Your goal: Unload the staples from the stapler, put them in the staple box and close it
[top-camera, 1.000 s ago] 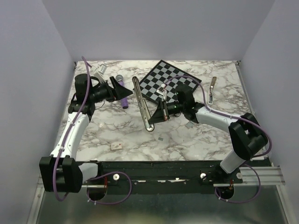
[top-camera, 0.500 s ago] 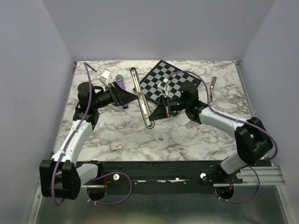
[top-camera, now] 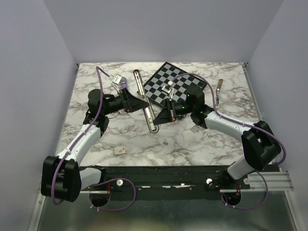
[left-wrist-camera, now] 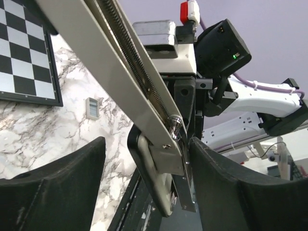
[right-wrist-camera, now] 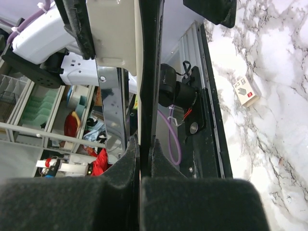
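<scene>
The slim black-and-silver metal stapler (top-camera: pixel 148 114) is held opened out in the air above the middle of the white marble-patterned table (top-camera: pixel 192 144), just left of the black-and-white chequered board (top-camera: pixel 178 83), its rounded end toward the arms. The right gripper (top-camera: pixel 158 120) is pinched tight on a thin dark edge of it near that end. The left gripper (left-wrist-camera: pixel 147 144) has its jaws apart, straddling the silver spring-loaded rail (left-wrist-camera: pixel 96 53) without clamping it.

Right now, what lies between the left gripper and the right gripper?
Only the stapler: the right gripper clamps it, the left gripper straddles it; top view shows this.
</scene>
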